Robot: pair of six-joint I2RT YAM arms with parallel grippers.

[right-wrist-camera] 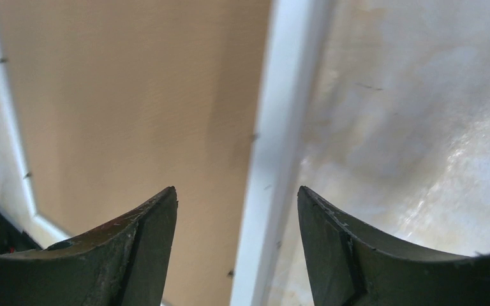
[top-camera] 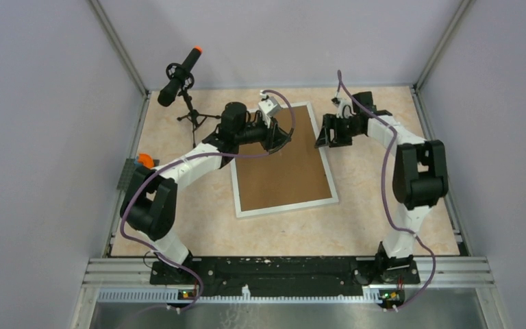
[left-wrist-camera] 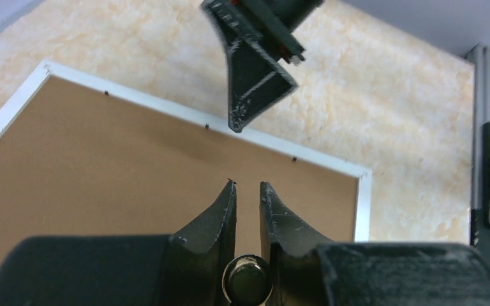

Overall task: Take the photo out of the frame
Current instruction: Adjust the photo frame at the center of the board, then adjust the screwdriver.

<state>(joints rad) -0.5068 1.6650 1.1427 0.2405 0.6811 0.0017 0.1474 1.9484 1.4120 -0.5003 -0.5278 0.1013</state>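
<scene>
The frame (top-camera: 287, 207) is lying back-up on the table (top-camera: 383, 226), slightly askew, with its thin white border running all the way round. It is holding the brown backing board (top-camera: 284, 171), which is filling the whole opening. Small dark tabs (left-wrist-camera: 207, 125) are sitting along the inner edge where board and border meet. The photo is not showing from any view. Only the board's plain brown face is looking up at me, so I cannot tell how the print is sitting beneath it.

I am reaching my left gripper (top-camera: 284, 137) in over the far part of the board. From its wrist view, the left gripper (left-wrist-camera: 247, 188) is standing narrow, with a thin slit between the fingers and a small dark round thing with a brass-coloured rim pinched in it. The tips are hanging well above the board.

I am bringing my right gripper (top-camera: 322, 133) in at the frame's far right side. Its wrist view shows the jaws standing wide apart around the right gripper (right-wrist-camera: 236, 191) midpoint, one finger over the board and the other over the bare table. The white border is running between them, and they are gripping nothing.

A telescope on a tripod (top-camera: 178, 79) is standing at the far left corner, well apart from the frame.
</scene>
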